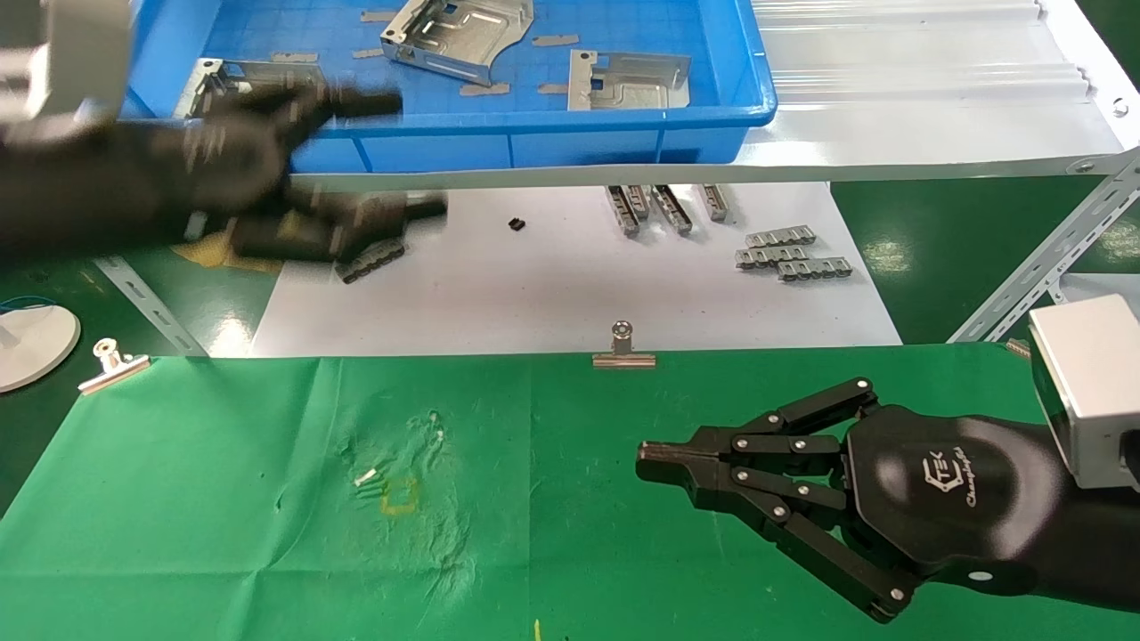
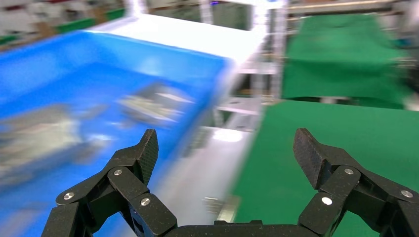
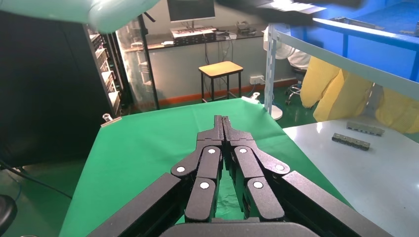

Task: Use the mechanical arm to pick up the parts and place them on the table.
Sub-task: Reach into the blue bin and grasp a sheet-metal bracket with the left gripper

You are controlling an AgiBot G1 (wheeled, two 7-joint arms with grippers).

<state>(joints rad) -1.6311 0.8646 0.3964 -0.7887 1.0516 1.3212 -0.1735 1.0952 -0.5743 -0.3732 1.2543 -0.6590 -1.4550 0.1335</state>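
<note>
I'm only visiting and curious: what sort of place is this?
Probably a factory workbench or robot test cell: stamped metal parts in a blue tray, slotted steel shelf framing, and a green cloth-covered table.

Far ahead of the right claw (image 3: 222, 121), past the tips, a grey wall (image 3: 197, 64) runs across the room with a reddish-brown skirting (image 3: 212, 95) at its foot. A small wooden-topped stool (image 3: 221, 69) stands before it on a glossy green floor (image 3: 247, 97). Above the stool, a desk (image 3: 195, 35) carries a dark monitor (image 3: 190, 9) (what lies under it is too small to name). A wall socket (image 3: 255, 78) sits just beside the stool. Off to one side of the claw rises a dark shelving rack (image 3: 106, 64); on the other side hangs yellow fabric (image 3: 323, 89).
</note>
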